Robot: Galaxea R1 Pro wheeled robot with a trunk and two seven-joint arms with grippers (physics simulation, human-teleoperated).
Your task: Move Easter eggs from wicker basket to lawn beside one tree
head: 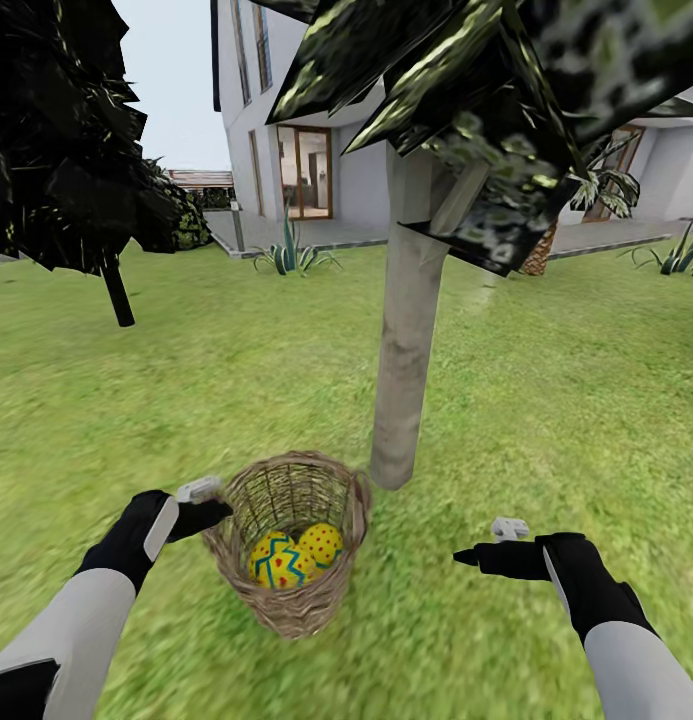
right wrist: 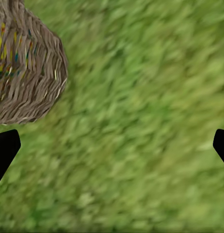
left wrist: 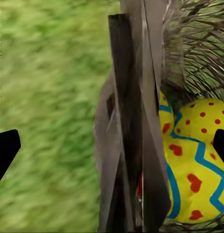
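Eggs [head: 291, 560] lie in the basket [head: 286, 610] beside the tree [head: 406, 380]. Left gripper [head: 211, 512], fingers apart, straddles the rim; right gripper [head: 471, 557] apart, idle. Next: reach inside and grasp an egg.

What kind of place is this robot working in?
It looks like the garden of a house: a wide green lawn, a pale-trunked tree standing in the grass, and a white house with glass doors behind. A wicker basket holding painted eggs sits on the grass.

three Easter eggs [head: 274, 560] [head: 321, 544] visible, one wicker basket [head: 291, 610], two trees [head: 406, 330] [head: 116, 290]
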